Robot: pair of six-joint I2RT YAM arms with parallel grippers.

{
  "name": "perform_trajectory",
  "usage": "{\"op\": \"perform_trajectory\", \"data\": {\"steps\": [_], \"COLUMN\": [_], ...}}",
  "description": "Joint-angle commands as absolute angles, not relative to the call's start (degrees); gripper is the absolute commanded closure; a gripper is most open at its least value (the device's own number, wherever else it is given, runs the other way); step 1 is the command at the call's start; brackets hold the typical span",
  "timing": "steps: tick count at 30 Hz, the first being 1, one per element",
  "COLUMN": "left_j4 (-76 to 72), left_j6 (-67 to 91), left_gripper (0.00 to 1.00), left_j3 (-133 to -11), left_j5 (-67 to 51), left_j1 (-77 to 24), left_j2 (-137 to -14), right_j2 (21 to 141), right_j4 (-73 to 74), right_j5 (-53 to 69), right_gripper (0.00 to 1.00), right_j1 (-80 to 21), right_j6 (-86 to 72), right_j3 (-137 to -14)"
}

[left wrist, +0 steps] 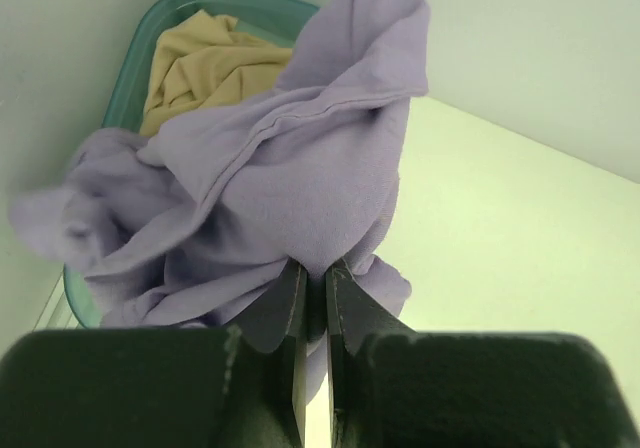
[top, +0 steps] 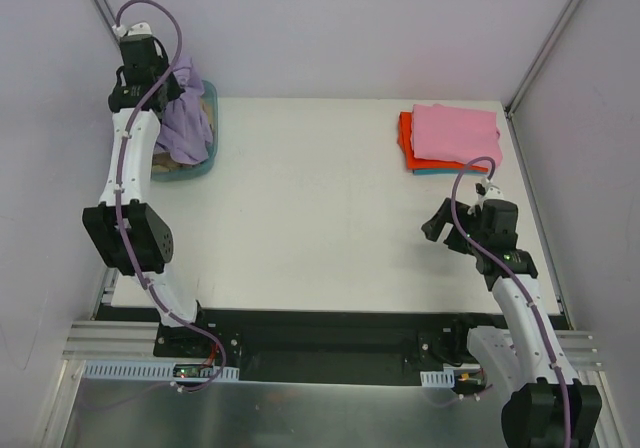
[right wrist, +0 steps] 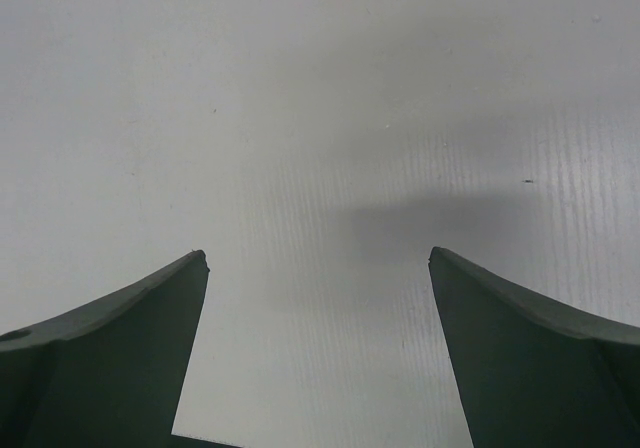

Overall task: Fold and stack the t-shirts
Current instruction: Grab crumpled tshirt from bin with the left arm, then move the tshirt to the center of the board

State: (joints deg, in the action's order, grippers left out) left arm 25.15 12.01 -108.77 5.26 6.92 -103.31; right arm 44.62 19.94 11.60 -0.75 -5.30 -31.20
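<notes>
A lavender-purple t-shirt (top: 185, 118) hangs bunched over the teal basin (top: 212, 103) at the table's back left. My left gripper (left wrist: 315, 265) is shut on a fold of this lavender t-shirt (left wrist: 290, 168). A beige t-shirt (left wrist: 210, 68) lies crumpled in the basin (left wrist: 135, 68) behind it. At the back right sits a folded stack: a pink t-shirt (top: 455, 133) on top, an orange-red one (top: 405, 138) under it, a teal edge (top: 430, 171) at the bottom. My right gripper (right wrist: 318, 258) stands open above bare table, in front of the stack (top: 435, 223).
White walls close in the table (top: 320, 208) at the back and both sides. Metal frame posts (top: 545, 53) stand at the back corners. The basin sits hard against the left wall.
</notes>
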Motion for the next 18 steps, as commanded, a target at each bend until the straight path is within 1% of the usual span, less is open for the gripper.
{"op": "perform_trajectory", "data": {"steps": [1, 5, 8, 14, 15, 16, 18], "left_j4": [21.80, 20.75, 20.04, 19.42, 19.42, 19.42, 19.51], "left_j6": [11.87, 8.27, 6.42, 8.70, 9.57, 10.02, 11.16], "left_gripper": [1.00, 1.00, 1.00, 1.00, 1.00, 1.00, 1.00], "left_j3": [-107.66, -110.56, -112.23, -112.50, -112.50, -112.33, -111.80], "left_j5": [8.96, 10.37, 8.01, -5.95, -12.07, -15.00, -17.57], "left_j1": [3.08, -1.65, -5.53, -11.15, -11.68, -12.39, -15.46], "left_j2": [-98.45, -93.61, -88.53, -81.93, -81.22, -80.60, -78.93], "right_j2": [44.03, 43.77, 43.33, 42.01, 41.40, 41.14, 40.35], "right_j4": [18.81, 18.72, 18.63, 18.81, 18.81, 18.81, 18.81], "right_j5": [13.10, 13.18, 12.83, 12.31, 12.22, 12.13, 12.13], "right_gripper": [0.03, 0.03, 0.03, 0.03, 0.03, 0.03, 0.03], "right_j1": [-1.32, -1.32, -1.32, -1.32, -1.32, -1.32, -1.32], "right_j6": [-4.83, -5.01, -5.27, -5.27, -5.36, -5.27, -5.27], "right_j3": [-33.13, -32.96, -32.70, -32.43, -32.43, -32.17, -32.17]}}
